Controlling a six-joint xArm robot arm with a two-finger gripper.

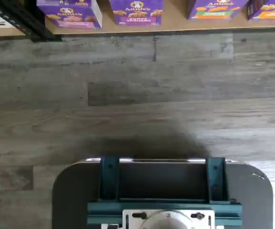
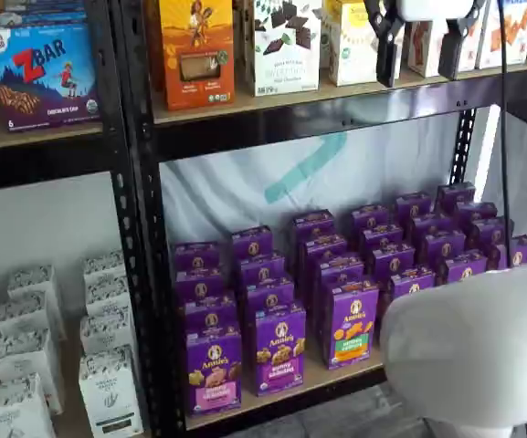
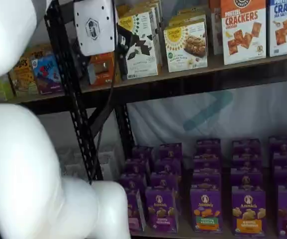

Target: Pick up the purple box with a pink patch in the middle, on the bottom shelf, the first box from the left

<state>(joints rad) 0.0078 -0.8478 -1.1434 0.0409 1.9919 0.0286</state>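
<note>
The gripper [image 2: 419,53] hung high at the top edge of a shelf view, at about one o'clock from the purple boxes below. Its white body was cut off by the frame, and its two black fingers [image 2: 388,50] pointed straight down with a plain wide gap between them, holding nothing. They were level with the upper shelf's boxed goods, well above the bottom shelf [image 2: 336,376]. A dark cable [image 2: 504,137] dropped beside the gripper.

In a shelf view from the other side, the white gripper body [image 3: 94,26] appeared at roughly eleven o'clock, in front of the black rack post [image 3: 73,99]. The arm's thick white links [image 3: 29,169] filled the near side from nine to seven o'clock.

The purple box [image 2: 214,370] stood upright at the front of the bottom shelf, at about seven o'clock in that shelf view. It was the front box of the row nearest the post, with a pink patch low on its front. Just beside it, at three o'clock, stood the box with the purple patch [image 2: 280,348], and next came the box with the green patch [image 2: 352,323]. Gripper and box were well apart.

In the wrist view, the purple box [image 1: 70,13] showed beyond the grey plank floor [image 1: 137,95], with the dark teal-bracketed mount [image 1: 161,191] in the foreground.
</note>
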